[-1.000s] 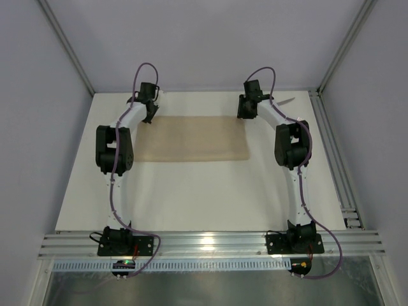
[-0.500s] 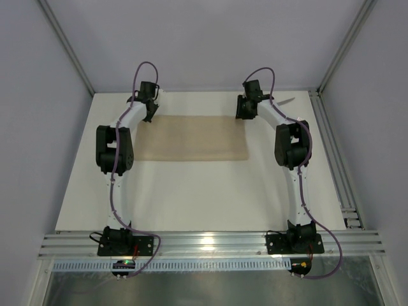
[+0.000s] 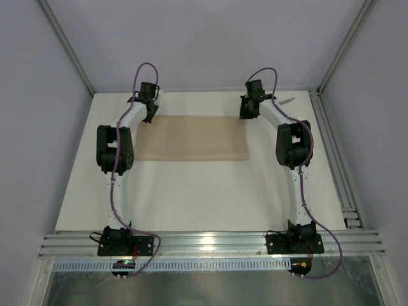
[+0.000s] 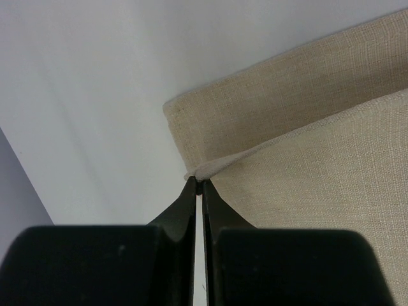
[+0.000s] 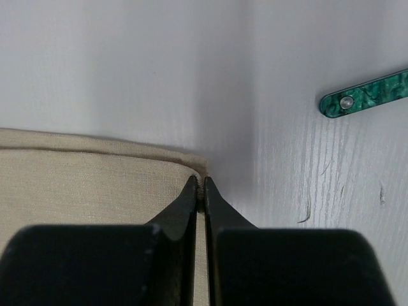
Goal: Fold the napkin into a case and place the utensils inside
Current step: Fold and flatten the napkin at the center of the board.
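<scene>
The beige-tan napkin (image 3: 191, 138) lies folded in two on the far half of the white table. My left gripper (image 3: 150, 112) is shut on the top layer's far left corner (image 4: 203, 171), with the lower layer showing beyond it. My right gripper (image 3: 247, 111) is shut on the top layer's far right corner (image 5: 196, 180). A dark green utensil handle (image 5: 364, 99) lies on the table to the right of that corner. A silver blade tip (image 3: 287, 100) shows behind the right arm; the rest of the utensils is hidden.
The white table (image 3: 204, 197) ends at a metal rail (image 3: 331, 153) on the right and grey walls behind and at both sides. Both arm bases (image 3: 127, 242) sit at the near edge.
My right gripper has shifted slightly right and toward the far edge at the napkin's corner. The left gripper and the napkin look unmoved.
</scene>
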Tool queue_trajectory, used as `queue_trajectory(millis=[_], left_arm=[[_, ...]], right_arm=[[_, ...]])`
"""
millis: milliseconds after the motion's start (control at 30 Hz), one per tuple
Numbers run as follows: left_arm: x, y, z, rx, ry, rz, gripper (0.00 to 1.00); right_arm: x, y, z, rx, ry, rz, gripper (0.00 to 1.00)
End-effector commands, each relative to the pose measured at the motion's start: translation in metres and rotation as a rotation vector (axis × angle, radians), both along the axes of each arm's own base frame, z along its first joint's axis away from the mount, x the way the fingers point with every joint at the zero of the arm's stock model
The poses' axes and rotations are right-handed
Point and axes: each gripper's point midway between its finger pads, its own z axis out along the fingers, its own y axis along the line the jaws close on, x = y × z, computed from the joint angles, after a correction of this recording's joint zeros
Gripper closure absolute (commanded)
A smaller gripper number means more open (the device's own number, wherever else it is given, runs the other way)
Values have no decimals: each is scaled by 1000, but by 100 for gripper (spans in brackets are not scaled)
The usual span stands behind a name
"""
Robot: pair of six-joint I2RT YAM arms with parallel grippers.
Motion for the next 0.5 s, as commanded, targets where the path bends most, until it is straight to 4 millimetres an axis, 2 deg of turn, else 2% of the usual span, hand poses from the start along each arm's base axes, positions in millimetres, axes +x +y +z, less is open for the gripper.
queue_trajectory(millis=[0, 33, 133, 233, 467], left_arm=[[19, 9, 29, -11, -102, 36, 100], [20, 11, 31, -10, -106, 39, 100], [21, 19, 37, -8, -119, 53, 100], [24, 24, 39, -8, -125, 62, 100], [27, 25, 32, -5, -113, 67, 100]], right_arm=[[14, 0, 41, 14, -108, -12, 96], [15, 0, 53, 23, -133, -15, 97], [18, 4, 68, 51, -166, -17, 97], [22, 7, 73, 76, -181, -18, 97], [25, 14, 49, 100, -135, -21, 96]])
